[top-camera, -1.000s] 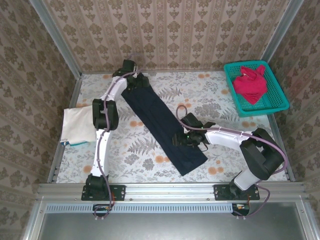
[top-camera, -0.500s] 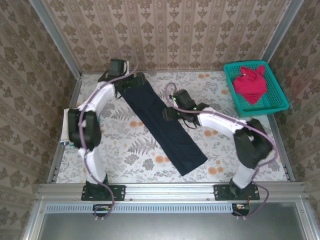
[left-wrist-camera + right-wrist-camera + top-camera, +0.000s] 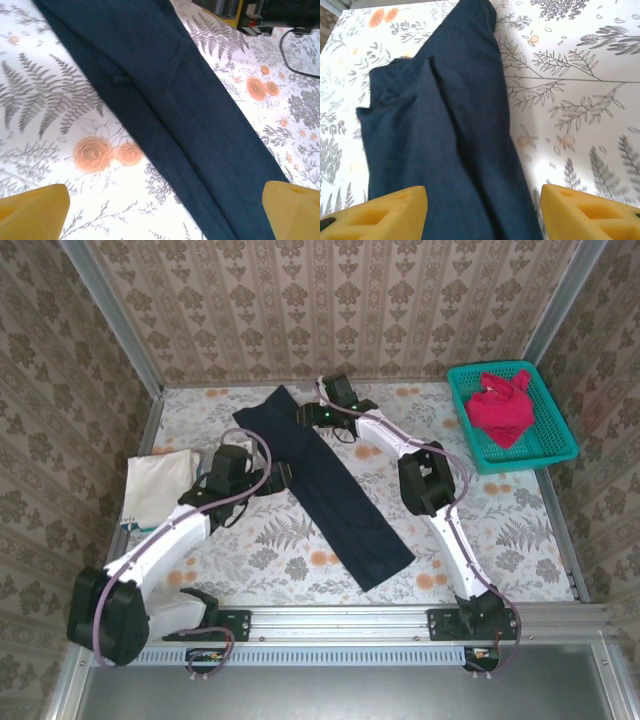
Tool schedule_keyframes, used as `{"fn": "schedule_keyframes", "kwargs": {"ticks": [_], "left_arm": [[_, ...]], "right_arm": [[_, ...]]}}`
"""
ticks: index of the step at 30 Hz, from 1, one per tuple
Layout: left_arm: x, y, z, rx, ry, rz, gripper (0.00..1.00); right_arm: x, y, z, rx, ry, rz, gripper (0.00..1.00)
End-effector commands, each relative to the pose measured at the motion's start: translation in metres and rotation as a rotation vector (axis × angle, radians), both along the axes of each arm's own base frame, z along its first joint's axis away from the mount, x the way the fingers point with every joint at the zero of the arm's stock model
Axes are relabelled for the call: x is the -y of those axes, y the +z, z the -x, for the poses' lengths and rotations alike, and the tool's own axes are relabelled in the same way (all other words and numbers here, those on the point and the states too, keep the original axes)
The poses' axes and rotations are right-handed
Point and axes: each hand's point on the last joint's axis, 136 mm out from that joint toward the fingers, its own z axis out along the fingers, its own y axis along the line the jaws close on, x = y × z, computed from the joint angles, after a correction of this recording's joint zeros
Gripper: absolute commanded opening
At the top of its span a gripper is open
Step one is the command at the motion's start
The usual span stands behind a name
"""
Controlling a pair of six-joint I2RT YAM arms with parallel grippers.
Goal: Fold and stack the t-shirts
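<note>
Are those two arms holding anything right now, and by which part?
Nothing is held. The left end effector and the right end effector both stand open over the long dark navy cloth t-shirt.

Lab test cell: aluminium frame [image 3: 340, 618], wallpaper [image 3: 330, 310]

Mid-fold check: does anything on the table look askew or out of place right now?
The dark navy cloth t-shirt lies as a long strip slanted across the floral table, its far end rumpled. The bright red cloth t-shirt sits crumpled, unfolded, in the teal plastic mesh basket.
</note>
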Motion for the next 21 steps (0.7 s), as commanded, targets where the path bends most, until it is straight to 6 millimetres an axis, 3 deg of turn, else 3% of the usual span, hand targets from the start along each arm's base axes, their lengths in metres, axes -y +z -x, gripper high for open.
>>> {"fn": "schedule_keyframes", "kwargs": {"ticks": [1, 4, 8, 16, 21], "left_arm": [[-0.014, -0.010, 0.014, -0.026, 0.080, -0.007, 1.00], [-0.028, -0.019, 0.019, -0.023, 0.119, -0.060, 1.00], [-0.038, -0.024, 0.020, -0.035, 0.133, -0.105, 1.00], [-0.031, -0.028, 0.019, -0.045, 0.102, -0.084, 1.00], [-0.028, -0.029, 0.018, -0.045, 0.091, -0.078, 1.00]], "right_arm": [[-0.003, -0.028, 0.004, -0.149, 0.032, -0.052, 0.61], [-0.006, -0.034, -0.005, -0.170, 0.051, -0.133, 0.60], [-0.015, -0.039, -0.002, -0.234, 0.096, -0.265, 0.58], [-0.025, -0.045, 0.007, -0.265, 0.155, -0.309, 0.53], [-0.030, -0.046, 0.014, -0.284, 0.181, -0.316, 0.43]]}}
